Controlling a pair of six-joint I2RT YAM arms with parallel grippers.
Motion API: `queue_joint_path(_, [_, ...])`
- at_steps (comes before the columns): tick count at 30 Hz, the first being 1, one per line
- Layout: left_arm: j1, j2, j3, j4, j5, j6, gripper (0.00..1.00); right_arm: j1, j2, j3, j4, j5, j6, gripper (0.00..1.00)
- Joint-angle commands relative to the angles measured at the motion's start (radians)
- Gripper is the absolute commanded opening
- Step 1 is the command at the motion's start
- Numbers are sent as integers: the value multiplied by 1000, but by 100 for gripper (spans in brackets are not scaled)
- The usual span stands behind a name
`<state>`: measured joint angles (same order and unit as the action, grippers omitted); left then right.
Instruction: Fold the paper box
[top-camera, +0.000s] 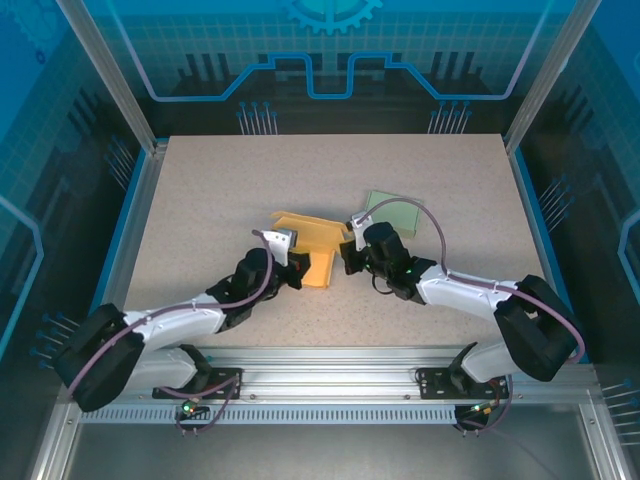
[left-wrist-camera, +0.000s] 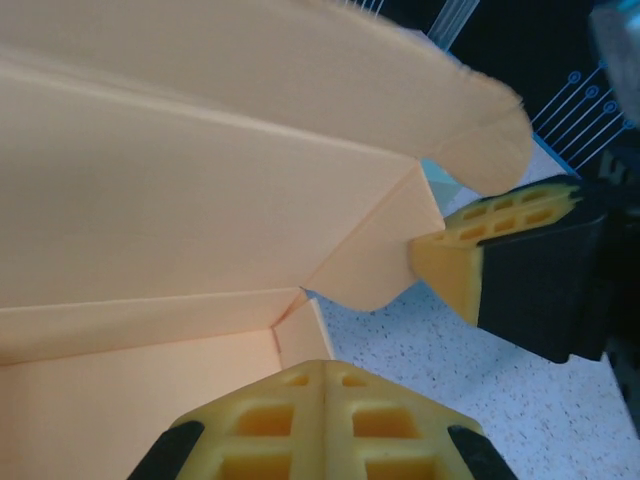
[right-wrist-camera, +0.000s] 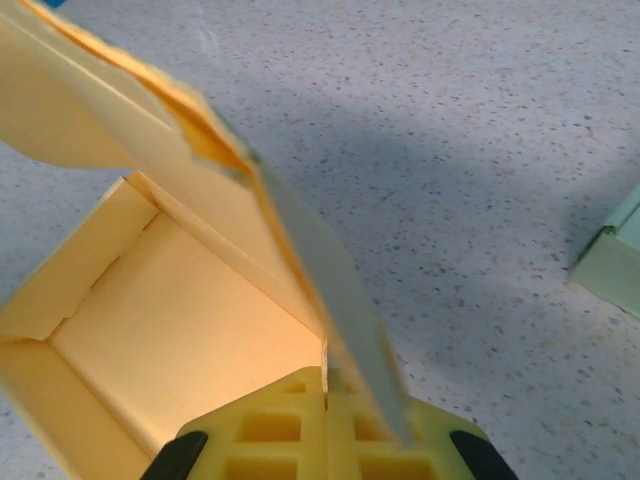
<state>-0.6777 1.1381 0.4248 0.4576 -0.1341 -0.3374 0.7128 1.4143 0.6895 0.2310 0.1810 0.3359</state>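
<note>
Right end effector pinches the paper box.

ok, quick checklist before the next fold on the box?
1. Left pincer clear of paper box wall: ok.
2. Right pincer shut on the upright flap: ok.
3. Side walls standing: ok.
4. Box closed: not ok, top open.
5. Green piece apart from the box: ok.
6. Grip firm enough to pull: cannot tell.
</note>
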Motion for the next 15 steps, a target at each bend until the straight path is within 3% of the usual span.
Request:
queue_joint_path(1, [90,-105,48,-173,37,59,14,1,5,47,-50,51,-29,0])
queue_joint_path(6, [273,-183,71,-376,176,172,24,-1,29,90,-114,38,-65,0])
queue_joint_path(10, [408,-126,109,-426,404,238,31,-1,31,103,-131,23,-81,0])
queue_joint_path(15, [464,-17,141,-370,538,271,35,-6,31,107,-143,15,-87,0])
